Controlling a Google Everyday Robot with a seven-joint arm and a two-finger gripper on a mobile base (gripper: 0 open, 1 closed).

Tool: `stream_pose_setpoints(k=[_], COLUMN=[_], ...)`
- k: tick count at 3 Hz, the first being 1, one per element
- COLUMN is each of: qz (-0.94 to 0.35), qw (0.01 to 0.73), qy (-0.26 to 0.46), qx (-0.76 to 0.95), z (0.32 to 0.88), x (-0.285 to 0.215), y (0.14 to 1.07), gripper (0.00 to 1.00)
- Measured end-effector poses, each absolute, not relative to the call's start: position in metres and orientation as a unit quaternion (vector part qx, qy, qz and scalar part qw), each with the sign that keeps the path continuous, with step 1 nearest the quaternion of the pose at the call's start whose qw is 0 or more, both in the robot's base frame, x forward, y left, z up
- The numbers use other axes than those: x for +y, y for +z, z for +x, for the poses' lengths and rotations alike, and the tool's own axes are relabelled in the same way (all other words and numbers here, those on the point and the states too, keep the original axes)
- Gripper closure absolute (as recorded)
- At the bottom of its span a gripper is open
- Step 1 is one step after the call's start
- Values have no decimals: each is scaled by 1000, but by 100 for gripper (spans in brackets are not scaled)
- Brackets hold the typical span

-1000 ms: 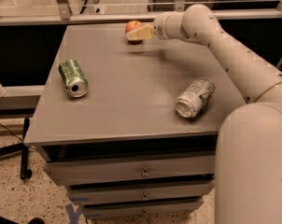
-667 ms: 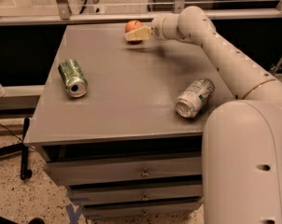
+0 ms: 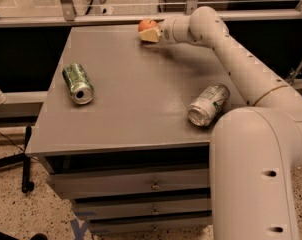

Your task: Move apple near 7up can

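Observation:
The small red-orange apple is at the far edge of the grey table, near its middle. My gripper reaches in from the right and is closing on the apple, with a pale finger showing just under it. The silver-white 7up can with green lettering lies on its side near the table's right front, its open top facing the front. It is well apart from the apple, with my arm passing above and behind it.
A dark green can lies on its side on the left part of the table. A metal rail and glass panel run behind the table's far edge. Drawers are below the top. My arm's large near link fills the lower right.
The gripper has shifted slightly down and the apple slightly to the right. The arm's near link has swung further left into view. Both cans have stayed put.

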State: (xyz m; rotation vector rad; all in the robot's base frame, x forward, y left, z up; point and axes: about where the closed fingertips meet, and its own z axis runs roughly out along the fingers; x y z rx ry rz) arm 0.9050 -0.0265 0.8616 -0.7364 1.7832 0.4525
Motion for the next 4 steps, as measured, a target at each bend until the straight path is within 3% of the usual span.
stream_pose_setpoints(k=[2,3,4], qz=[-319,-338,-359], qw=[547,550,551], qy=[201,198,185], qx=[747,738,730], z=[886,857,818], x=[-36,-65,-110], y=[871,884,894], gripper=[88,100,100])
